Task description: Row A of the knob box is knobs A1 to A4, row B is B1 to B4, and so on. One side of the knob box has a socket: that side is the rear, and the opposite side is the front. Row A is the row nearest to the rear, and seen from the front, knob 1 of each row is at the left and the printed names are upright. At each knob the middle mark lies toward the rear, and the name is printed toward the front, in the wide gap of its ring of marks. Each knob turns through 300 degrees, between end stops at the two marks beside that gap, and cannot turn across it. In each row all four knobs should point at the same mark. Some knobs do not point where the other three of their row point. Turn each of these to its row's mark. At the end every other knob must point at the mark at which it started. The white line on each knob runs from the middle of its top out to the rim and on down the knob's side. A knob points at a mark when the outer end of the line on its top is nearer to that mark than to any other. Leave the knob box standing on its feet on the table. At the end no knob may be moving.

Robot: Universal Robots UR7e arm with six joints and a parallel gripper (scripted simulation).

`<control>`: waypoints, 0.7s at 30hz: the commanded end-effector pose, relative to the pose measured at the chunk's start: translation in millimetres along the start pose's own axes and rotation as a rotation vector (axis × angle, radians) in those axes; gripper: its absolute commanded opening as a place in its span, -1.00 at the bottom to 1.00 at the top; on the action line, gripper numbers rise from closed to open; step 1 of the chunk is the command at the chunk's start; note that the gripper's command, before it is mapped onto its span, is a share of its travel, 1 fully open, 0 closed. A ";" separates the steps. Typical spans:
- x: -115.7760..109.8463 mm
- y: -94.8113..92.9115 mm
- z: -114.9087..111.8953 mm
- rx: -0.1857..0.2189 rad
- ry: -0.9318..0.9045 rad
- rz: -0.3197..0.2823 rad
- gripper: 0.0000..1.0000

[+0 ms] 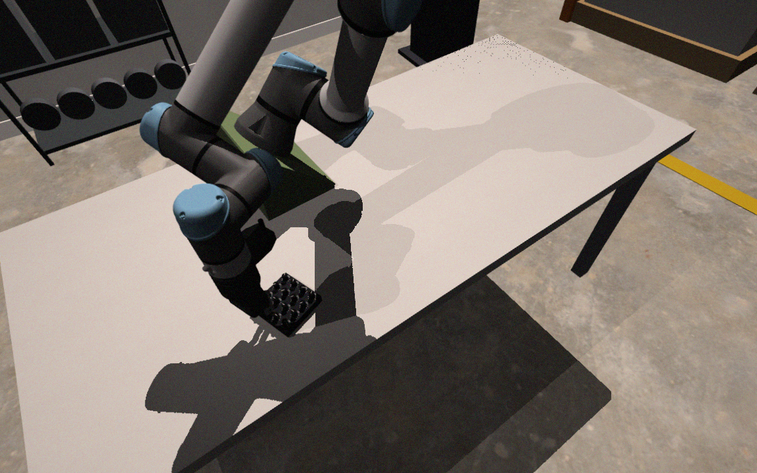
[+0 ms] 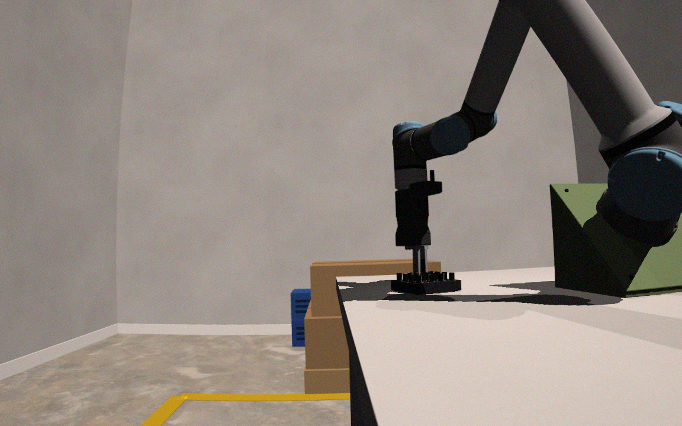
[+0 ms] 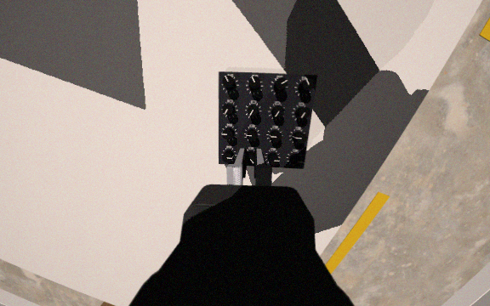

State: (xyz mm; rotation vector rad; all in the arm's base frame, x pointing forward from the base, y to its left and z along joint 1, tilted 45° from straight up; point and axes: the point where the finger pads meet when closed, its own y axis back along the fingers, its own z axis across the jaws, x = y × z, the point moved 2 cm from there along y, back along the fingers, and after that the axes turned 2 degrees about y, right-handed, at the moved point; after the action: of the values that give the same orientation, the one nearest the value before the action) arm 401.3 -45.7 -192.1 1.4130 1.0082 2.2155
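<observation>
The black knob box point(image 1: 303, 318) point(image 2: 408, 289) point(image 3: 241, 123) stands flat on the table. In the wrist view my gripper point(image 2: 419, 271) point(image 3: 250, 157) points down at the bottom row, shut on its second knob from the left point(image 3: 251, 158). That knob's line points down-right. The bottom left knob point(image 3: 229, 157) and the third one point(image 3: 274, 159) have lines pointing right; the rightmost is in shadow. In the top row the third knob point(image 3: 280, 86) points up-right, the others up-left. Second-row lines point down-left, third-row lines left. Names are too small to read.
The table point(image 1: 104, 282) point(image 2: 492, 360) point(image 3: 79, 170) carries a green wedge-shaped block point(image 1: 301, 182) point(image 2: 571, 248) near the arm's base. The box stands near one table edge. Arm shadows cross the table beside it. Brown boxes point(image 2: 327, 339) are beyond the edge.
</observation>
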 end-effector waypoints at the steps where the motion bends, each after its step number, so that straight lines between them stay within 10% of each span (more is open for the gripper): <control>1: 0.4 -0.9 0.5 0.002 0.008 0.003 -0.40; 15: 0.4 -0.9 0.4 0.002 0.008 0.003 -0.40; 16: 0.4 -0.9 0.4 0.002 0.008 0.003 -0.07; 21: 0.2 -0.6 0.4 0.001 0.007 0.002 -0.07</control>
State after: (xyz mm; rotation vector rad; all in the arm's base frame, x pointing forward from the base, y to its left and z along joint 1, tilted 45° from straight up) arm 400.8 -44.9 -192.2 1.4099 1.0097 2.2223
